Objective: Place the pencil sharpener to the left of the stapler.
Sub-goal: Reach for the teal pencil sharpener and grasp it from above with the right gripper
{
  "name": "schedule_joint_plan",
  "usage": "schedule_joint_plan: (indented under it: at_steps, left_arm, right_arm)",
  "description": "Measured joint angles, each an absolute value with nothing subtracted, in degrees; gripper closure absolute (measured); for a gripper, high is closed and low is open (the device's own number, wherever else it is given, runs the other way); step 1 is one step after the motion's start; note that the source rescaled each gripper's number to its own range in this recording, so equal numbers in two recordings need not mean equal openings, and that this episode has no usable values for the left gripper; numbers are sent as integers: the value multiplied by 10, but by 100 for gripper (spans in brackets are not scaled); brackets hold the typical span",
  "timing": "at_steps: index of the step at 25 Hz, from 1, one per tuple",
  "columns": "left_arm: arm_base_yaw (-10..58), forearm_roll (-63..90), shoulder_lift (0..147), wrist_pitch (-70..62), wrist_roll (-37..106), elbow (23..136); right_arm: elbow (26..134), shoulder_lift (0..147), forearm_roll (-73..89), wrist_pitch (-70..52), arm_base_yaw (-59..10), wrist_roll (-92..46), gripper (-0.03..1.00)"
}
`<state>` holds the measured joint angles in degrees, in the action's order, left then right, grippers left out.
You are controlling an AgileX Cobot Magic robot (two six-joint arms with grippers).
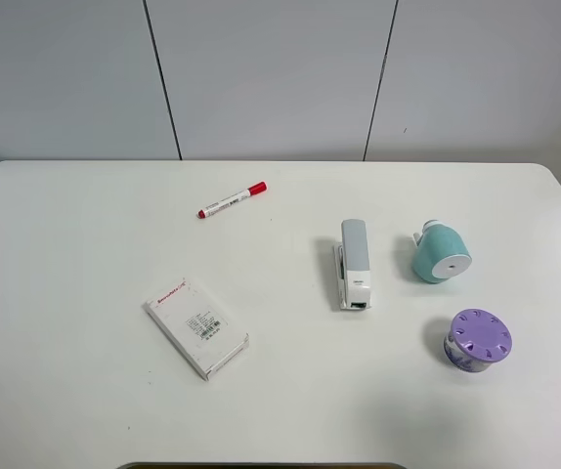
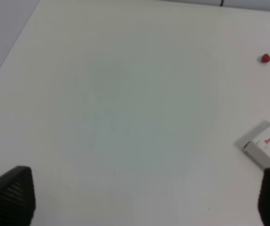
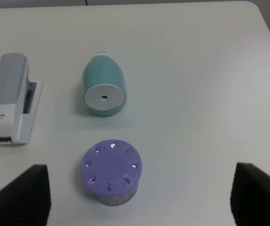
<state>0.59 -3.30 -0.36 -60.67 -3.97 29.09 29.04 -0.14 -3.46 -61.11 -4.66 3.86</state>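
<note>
Overview from high: found pencil sharpener [image 1: 442,254] lying on the worktop [image 1: 85,254] beside the stapler [image 1: 355,264], not touching. Left wrist: saw left end effector [image 2: 142,197] spread wide, holding nothing. Right wrist: saw right end effector [image 3: 139,195] likewise spread, empty; pencil sharpener ahead of it, beyond a purple container [image 3: 110,172], stapler off toward the left end effector's side.
</note>
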Motion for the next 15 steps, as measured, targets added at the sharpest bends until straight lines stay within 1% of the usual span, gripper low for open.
schedule_joint_plan:
  at_steps: [15]
  left_arm:
    - [6,-33,-4,-607,-40,291]
  right_arm:
    - [290,-1,-35,-611,-47,39,64]
